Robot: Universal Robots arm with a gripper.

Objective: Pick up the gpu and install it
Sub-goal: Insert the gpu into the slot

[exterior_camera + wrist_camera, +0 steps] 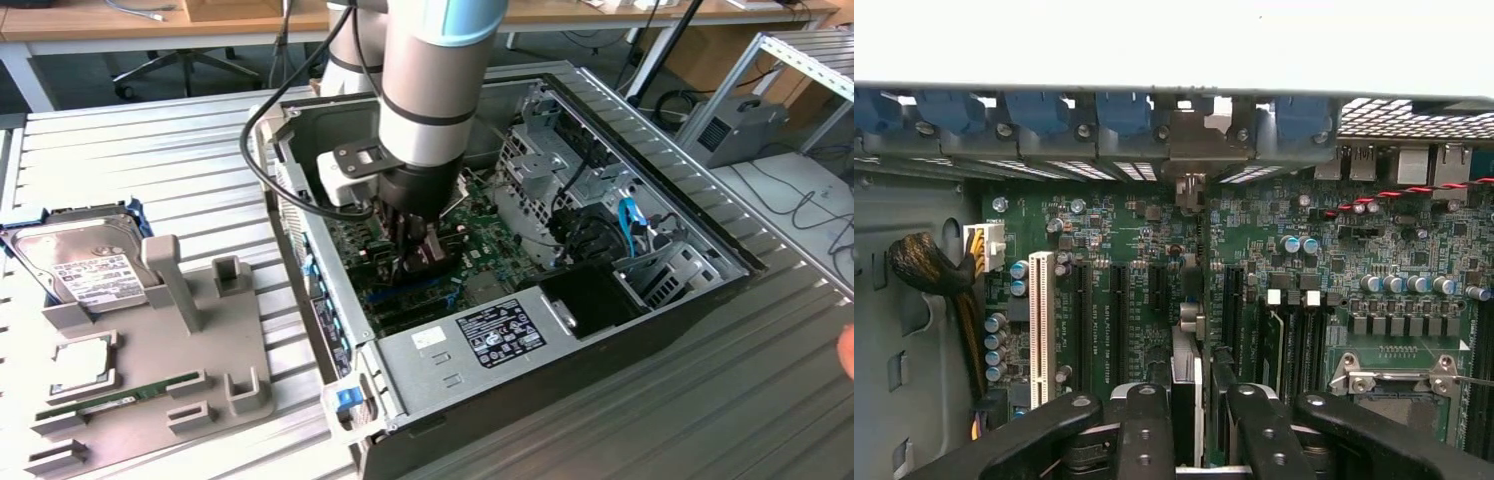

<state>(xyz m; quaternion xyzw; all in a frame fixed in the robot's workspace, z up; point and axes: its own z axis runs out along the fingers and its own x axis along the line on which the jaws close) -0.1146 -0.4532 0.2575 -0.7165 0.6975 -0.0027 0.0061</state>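
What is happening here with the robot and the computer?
The robot arm's end effector is down inside the open computer case, holding the gpu edge-on over the motherboard, among its expansion slots. On the grey tray at the exterior view's left, a hard drive and a RAM stick lie untouched.

You see a green motherboard point(1144, 270) with a white slot point(1041, 325), blue clips point(1039, 110) along the case edge, a black pincer point(407, 245), a grey ribbed counter point(134, 160), and a white-labelled silver hard drive point(80, 265).
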